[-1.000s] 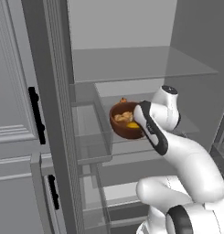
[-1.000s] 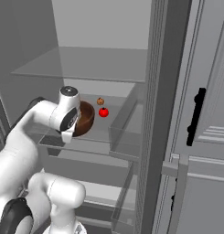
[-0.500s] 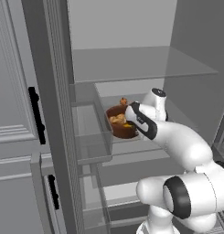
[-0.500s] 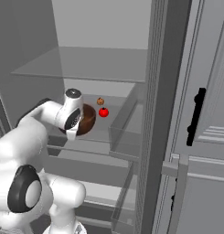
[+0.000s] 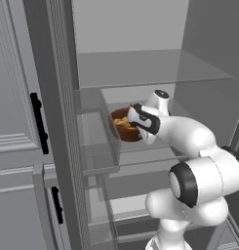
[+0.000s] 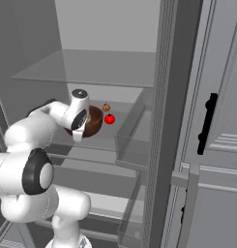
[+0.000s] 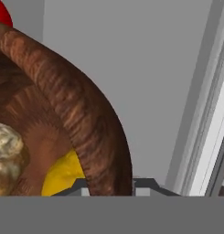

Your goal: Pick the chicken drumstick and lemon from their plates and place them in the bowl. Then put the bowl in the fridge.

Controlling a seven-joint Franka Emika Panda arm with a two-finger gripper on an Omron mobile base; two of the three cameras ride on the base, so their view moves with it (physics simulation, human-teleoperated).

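pincer [image 7: 111, 183] tips sit either side of the bowl's [image 7: 86, 123] wall in the hand view, one inside and one outside, closed narrow on the rim, so the grip on the bowl holds. close against the inner tip lies the lemon [image 7: 63, 176], and just beyond it the pale, knobbly chicken drumstick [image 7: 8, 151], both down in the bowl.

compared with a second ago, the arm has shifted only slightly: the wrist, which was already in over the shelf, is still over it, and the bowl has moved only a little with it. in the left base view the bowl [image 5: 125, 125] sits over the middle glass shelf [image 5: 155, 146], though whether it already rests on the glass or hangs just above i cannot tell. in the right base view the bowl [image 6: 93, 121] is near a small red fruit [image 6: 109, 119] and a little brown thing [image 6: 106, 107] further back on the same shelf, apart from both.

by my judgement the loading is done and only the set-down remains: lower until the base bears on the glass, open the pincer, draw back without dragging the rim or nudging the red fruit.
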